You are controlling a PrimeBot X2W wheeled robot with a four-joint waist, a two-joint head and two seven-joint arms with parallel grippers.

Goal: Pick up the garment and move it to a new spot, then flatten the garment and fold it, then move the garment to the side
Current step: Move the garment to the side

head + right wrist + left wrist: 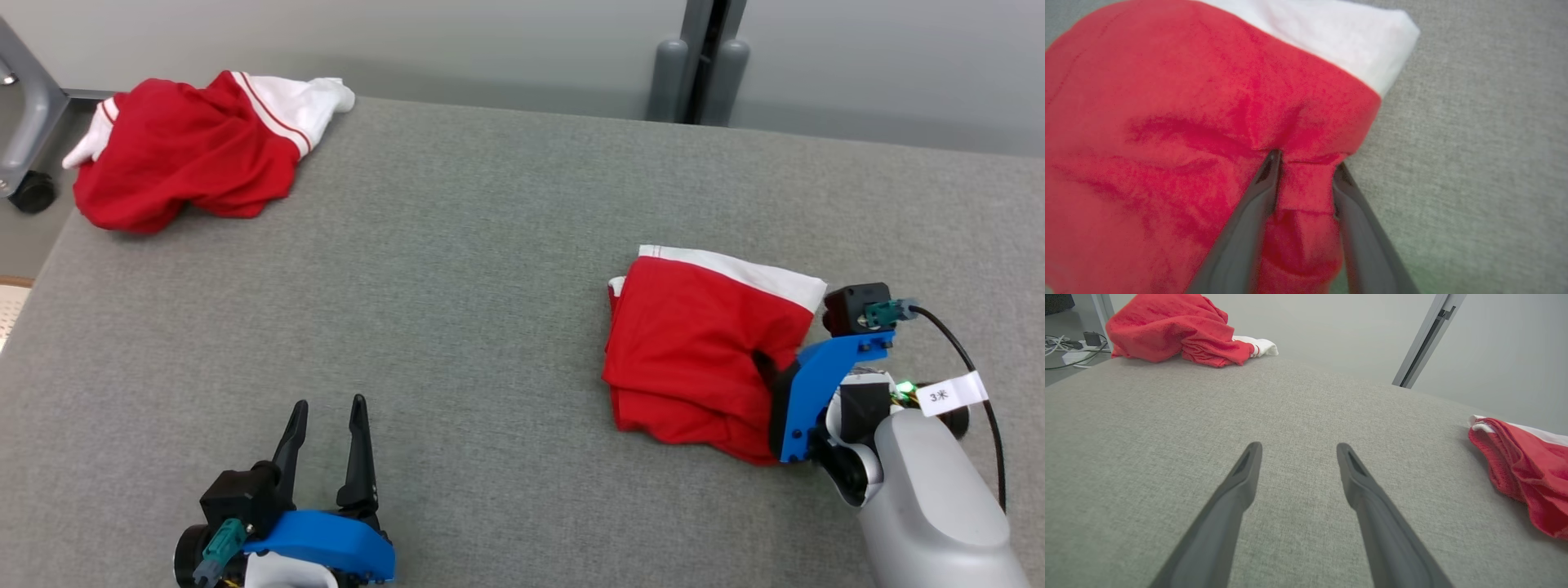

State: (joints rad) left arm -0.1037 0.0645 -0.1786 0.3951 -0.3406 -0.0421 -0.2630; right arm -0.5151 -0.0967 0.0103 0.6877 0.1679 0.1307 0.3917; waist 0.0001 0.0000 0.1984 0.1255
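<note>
While the right pincer (1306,160) sits clamped on a raised ridge of red cloth, I log the garment (702,343) as lying folded on the right of the bench (490,286). It is well apart from a crumpled red-and-white heap (188,155) at the far left corner. Left pincer (329,402): fingers apart, empty, low over bare bench at near left.

Step in hand, my read: the fold looks done, so this is the grab for the move to the side. I cannot tell how many layers the pinch has caught. If it holds only the top one, a lift will likely peel the stack open. I'd check the bite, raise only a little, travel slowly and set down flat. Dragging seems unwise, as the bench covering looks likely to snag the bottom layer.

Materials: red cloth is soft, matte and limp, creasing toward the pinch. A white band (735,273) runs along the far edge. Stacked hems show at the near side. The outline is a rough rectangle with loose corners. Bench covering is grey, woven and slightly fuzzy. Fingers are dark, smooth and tapered.
</note>
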